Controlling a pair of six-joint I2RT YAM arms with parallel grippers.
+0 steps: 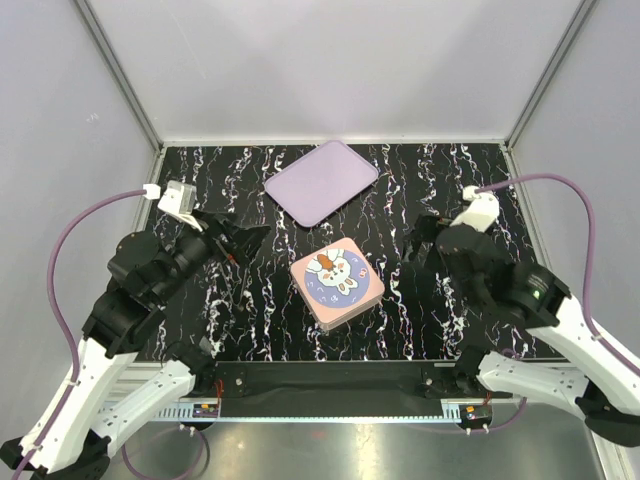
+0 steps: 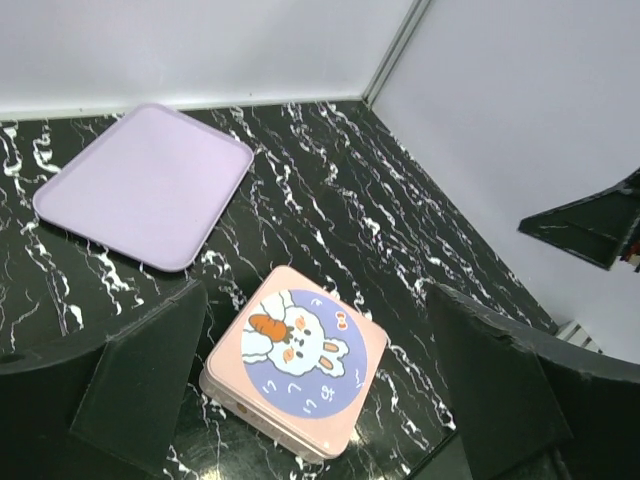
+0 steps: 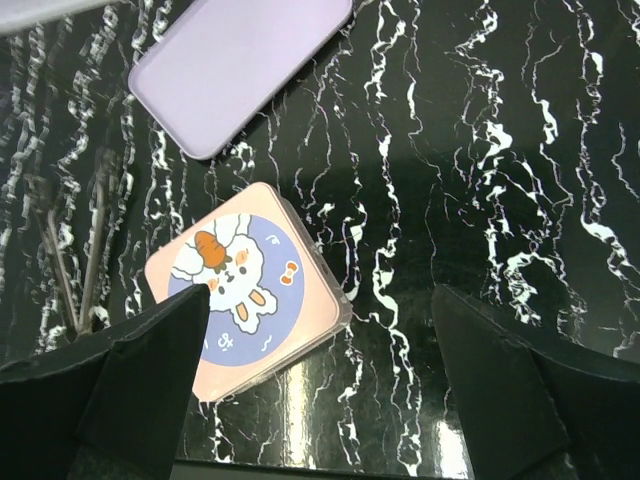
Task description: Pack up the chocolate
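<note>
No chocolate pieces show in any view. A pink square box with a bunny lid (image 1: pixel 337 283) sits closed at the table's middle; it also shows in the left wrist view (image 2: pixel 297 360) and the right wrist view (image 3: pixel 240 290). My left gripper (image 1: pixel 243 243) is open and empty, left of the box and above the table; in its own view (image 2: pixel 315 385) the box lies between the spread fingers. My right gripper (image 1: pixel 420 240) is open and empty, right of the box; in its own view (image 3: pixel 320 390) the box lies toward the left finger.
An empty lilac tray (image 1: pixel 321 181) lies at the back centre, also in the left wrist view (image 2: pixel 145 183) and the right wrist view (image 3: pixel 237 70). The black marbled table (image 1: pixel 440 190) is walled by grey panels at the back and sides.
</note>
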